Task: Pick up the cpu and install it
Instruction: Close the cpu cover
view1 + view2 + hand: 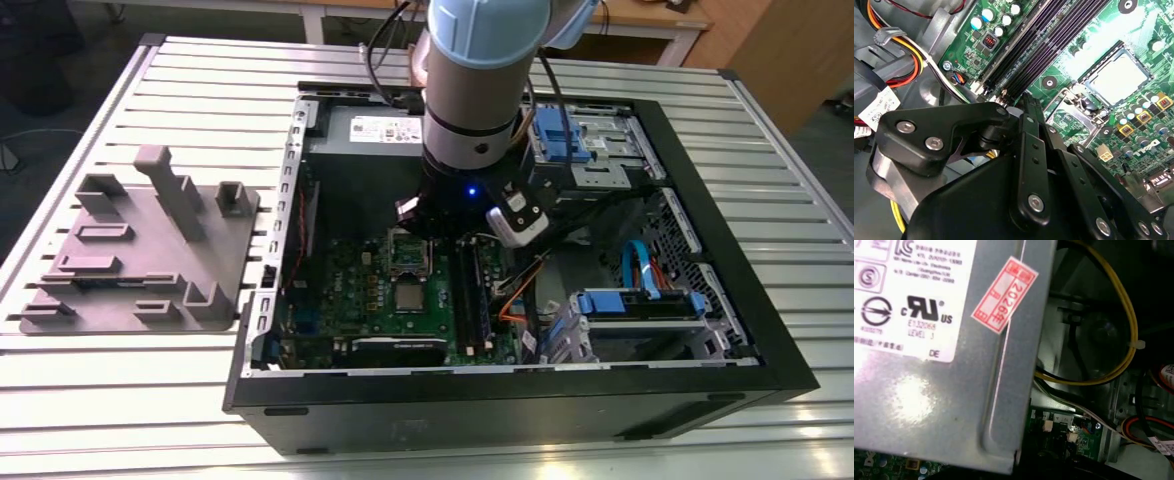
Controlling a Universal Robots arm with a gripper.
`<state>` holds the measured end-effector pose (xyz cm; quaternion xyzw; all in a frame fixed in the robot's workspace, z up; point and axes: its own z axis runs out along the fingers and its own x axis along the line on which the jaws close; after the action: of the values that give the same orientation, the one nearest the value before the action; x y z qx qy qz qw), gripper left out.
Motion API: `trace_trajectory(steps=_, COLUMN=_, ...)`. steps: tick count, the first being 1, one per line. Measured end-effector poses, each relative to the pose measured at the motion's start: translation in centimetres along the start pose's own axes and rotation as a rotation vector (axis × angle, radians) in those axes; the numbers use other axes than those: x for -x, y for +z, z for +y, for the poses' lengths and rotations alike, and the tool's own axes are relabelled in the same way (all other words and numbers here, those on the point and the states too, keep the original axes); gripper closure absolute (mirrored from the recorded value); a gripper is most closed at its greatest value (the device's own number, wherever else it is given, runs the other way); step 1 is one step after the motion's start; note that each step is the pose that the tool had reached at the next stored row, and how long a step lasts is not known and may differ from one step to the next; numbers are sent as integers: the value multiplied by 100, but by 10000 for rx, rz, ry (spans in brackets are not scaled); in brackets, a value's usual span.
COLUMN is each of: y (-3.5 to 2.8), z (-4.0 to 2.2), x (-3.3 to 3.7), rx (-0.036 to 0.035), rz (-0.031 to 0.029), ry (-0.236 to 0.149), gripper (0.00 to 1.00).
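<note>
Low inside open PC case (534,395), above motherboard (344,305) just far of socket (407,255): gripper (1026,107) — likely staged for pick. Open or closed: closed. Flat in socket on motherboard: cpu (410,297) — untouched.

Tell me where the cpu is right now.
The cpu lies flat in the socket on the green motherboard, at the exterior view's left of the black memory slots.

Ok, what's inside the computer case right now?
A green motherboard with the cpu lying flat in its socket, a grey power supply, blue drive brackets and cables. The arm reaches in over the board and covers what lies beneath it.
</note>
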<state>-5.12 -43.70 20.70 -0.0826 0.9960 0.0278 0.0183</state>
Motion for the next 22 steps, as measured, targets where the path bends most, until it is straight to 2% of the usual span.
trace_trajectory(steps=5, y=6, z=53, x=26, rx=-1, rz=0, ry=1, gripper=90)
trace_trajectory(steps=8, y=16, z=130, x=38, rx=-2, rz=1, ry=1, gripper=90)
trace_trajectory(steps=10, y=21, z=157, x=43, rx=-1, rz=-2, ry=1, gripper=90)
trace_trajectory(steps=15, y=31, z=171, x=27, rx=-7, rz=-27, ry=-1, gripper=90)
trace_trajectory(steps=22, y=38, z=171, x=26, rx=-6, rz=-31, ry=-46, gripper=90)
